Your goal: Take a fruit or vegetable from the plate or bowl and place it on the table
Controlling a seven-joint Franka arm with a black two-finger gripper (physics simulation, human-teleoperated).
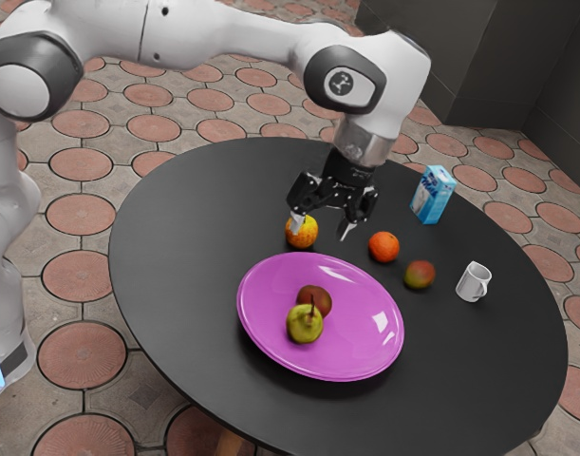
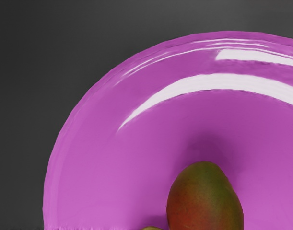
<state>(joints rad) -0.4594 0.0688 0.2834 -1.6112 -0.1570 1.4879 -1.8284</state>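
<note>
Exterior view: pincer empty, fingers spread, above the desk; mango and pear together on the plate.
The step looks to be the approach to the mango: centre over it before descending, turn so the fingers straddle its narrower width and clear the pear beside it, close gently around its middle, then lift straight up past the plate's raised rim.

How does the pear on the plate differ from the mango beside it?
The pear is yellow-green; the mango blends red and green. The pear has a dark stem, while the mango shows none. In the exterior view, the pear sits in front and partly hides the mango. Both rest on the purple plate.
</note>
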